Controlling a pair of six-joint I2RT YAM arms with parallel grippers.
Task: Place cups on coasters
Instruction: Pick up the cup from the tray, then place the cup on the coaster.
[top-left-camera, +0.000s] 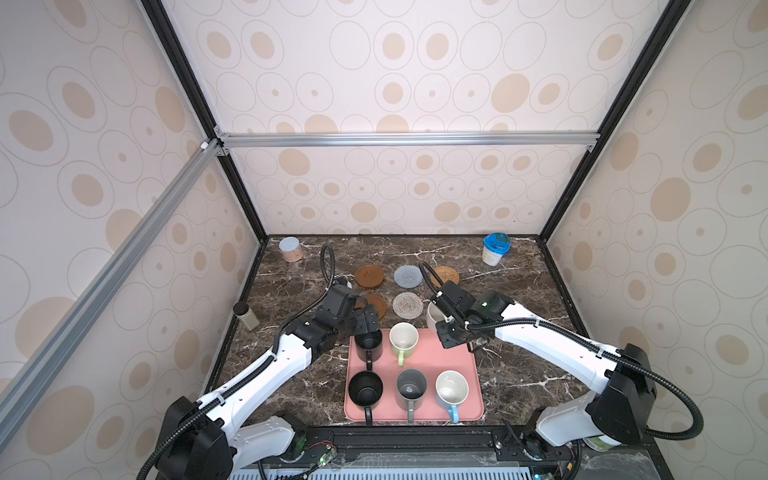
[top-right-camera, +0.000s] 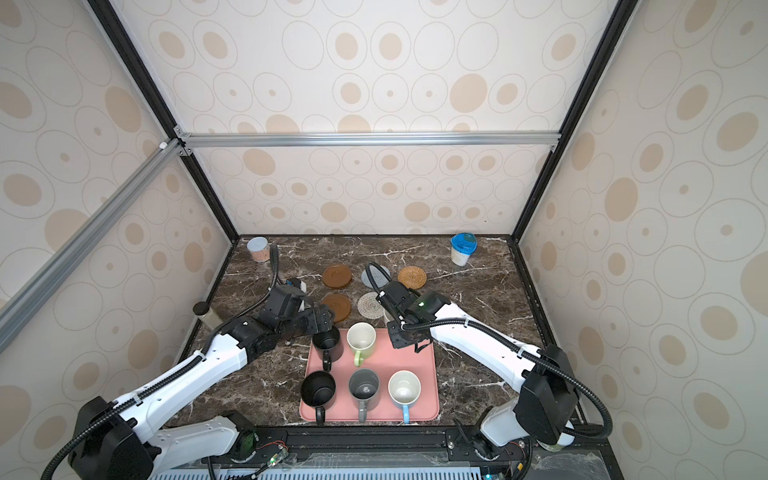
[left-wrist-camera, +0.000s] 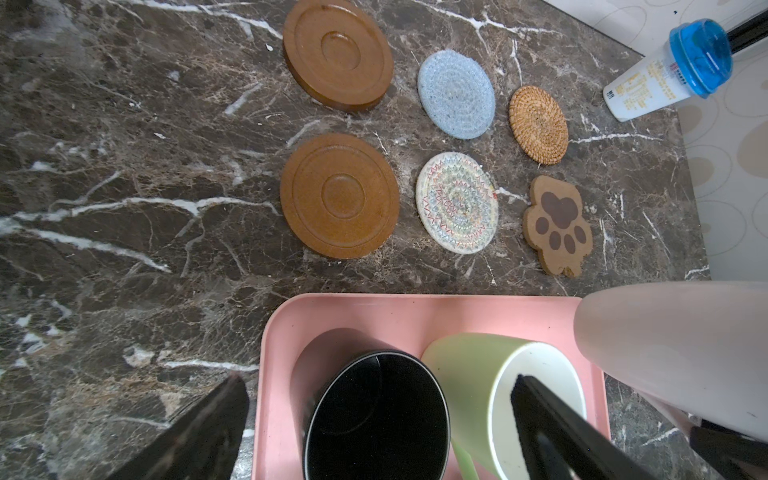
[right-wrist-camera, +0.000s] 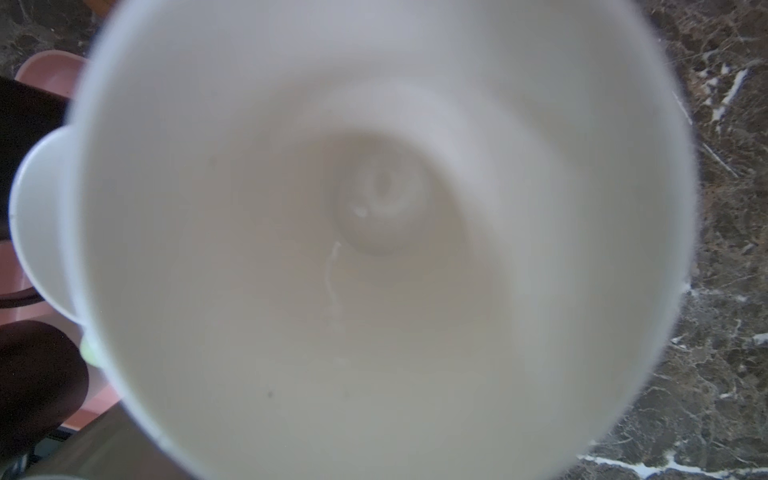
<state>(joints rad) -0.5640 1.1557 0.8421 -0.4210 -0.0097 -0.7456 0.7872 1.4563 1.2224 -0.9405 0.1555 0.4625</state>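
Pale pink mug (right-wrist-camera: 374, 249) sits clamped in right gripper (top-left-camera: 444, 319); left gripper (left-wrist-camera: 374, 419) gapes wide above black mug (top-left-camera: 368, 343)

Polished marble-look tabletop (left-wrist-camera: 124, 187); matt pink plastic tray (left-wrist-camera: 274, 332); rough woven rattan coaster (left-wrist-camera: 538, 124); matt wooden saucer (left-wrist-camera: 338, 195); smooth glazed green cup (left-wrist-camera: 469, 365).

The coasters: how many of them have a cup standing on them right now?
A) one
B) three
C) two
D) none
D: the left wrist view shows all six lying bare: the back brown disc, front brown disc, blue-grey round, orange rattan round, whitish woven round and paw shape.
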